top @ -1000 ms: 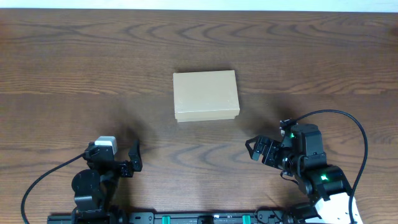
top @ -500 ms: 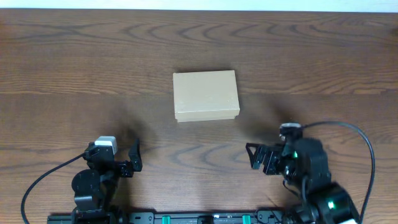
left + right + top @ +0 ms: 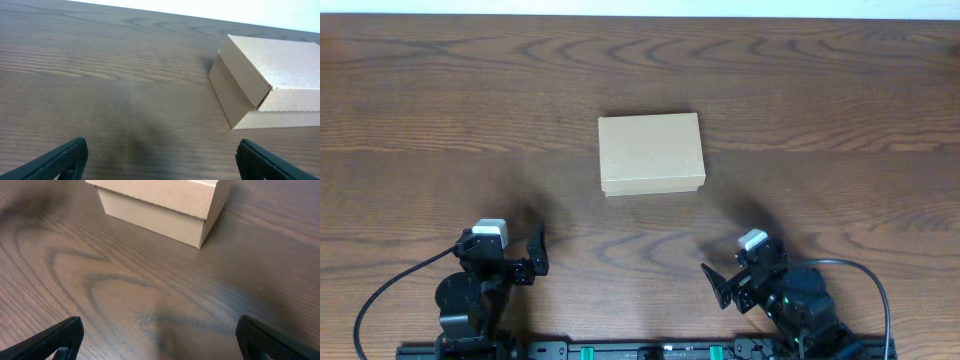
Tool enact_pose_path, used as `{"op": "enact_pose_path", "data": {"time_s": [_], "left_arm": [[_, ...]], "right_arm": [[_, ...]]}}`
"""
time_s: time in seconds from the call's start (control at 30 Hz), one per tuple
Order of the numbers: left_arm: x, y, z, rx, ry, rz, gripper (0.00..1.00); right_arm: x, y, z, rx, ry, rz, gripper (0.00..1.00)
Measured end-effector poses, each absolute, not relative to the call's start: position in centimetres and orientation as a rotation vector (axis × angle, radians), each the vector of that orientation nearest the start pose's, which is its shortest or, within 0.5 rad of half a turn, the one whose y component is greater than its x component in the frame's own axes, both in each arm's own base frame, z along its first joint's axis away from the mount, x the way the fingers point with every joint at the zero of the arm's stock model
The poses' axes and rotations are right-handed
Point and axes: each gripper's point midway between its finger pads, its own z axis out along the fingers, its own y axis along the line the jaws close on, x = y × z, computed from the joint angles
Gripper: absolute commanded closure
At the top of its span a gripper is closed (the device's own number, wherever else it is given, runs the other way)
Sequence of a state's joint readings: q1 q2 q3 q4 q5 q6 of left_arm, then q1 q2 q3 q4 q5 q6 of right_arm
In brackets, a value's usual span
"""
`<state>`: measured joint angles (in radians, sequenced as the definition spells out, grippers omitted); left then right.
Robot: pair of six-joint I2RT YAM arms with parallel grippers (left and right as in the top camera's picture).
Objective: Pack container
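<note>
The container (image 3: 651, 152) is a plain tan cardboard box with its flap lid shut, lying in the middle of the wooden table. It shows at the upper right of the left wrist view (image 3: 267, 80) and at the top of the right wrist view (image 3: 162, 202). My left gripper (image 3: 532, 252) is open and empty near the front edge, to the front left of the box. My right gripper (image 3: 722, 282) is open and empty to the front right of the box. In both wrist views only bare wood lies between the fingertips (image 3: 65, 157) (image 3: 62, 337).
The dark wood-grain table (image 3: 440, 110) stretches around the box. Black cables run from each arm at the front edge. A black rail lies along the bottom of the overhead view (image 3: 640, 351).
My right arm has drawn back toward the front edge and a little left, away from the box. The left arm and the box have not moved.
</note>
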<state>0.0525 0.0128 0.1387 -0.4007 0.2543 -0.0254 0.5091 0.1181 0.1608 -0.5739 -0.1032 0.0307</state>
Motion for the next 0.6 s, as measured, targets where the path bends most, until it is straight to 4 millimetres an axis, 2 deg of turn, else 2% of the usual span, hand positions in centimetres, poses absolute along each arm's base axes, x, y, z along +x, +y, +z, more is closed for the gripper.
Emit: {"op": "enact_pose_path", "data": {"time_s": [0.2,0.6], "left_arm": [[22.5,-3.1,14.2,0.104,1.838,-0.213,0.05],[22.5,-3.1,14.2,0.104,1.838,-0.212,0.05]], "right_arm": [[17.8,11.9,10.9,-0.559,1.943,0.434,0.01],[17.8,11.9,11.0,-0.561,1.937,0.432,0.01]]}}
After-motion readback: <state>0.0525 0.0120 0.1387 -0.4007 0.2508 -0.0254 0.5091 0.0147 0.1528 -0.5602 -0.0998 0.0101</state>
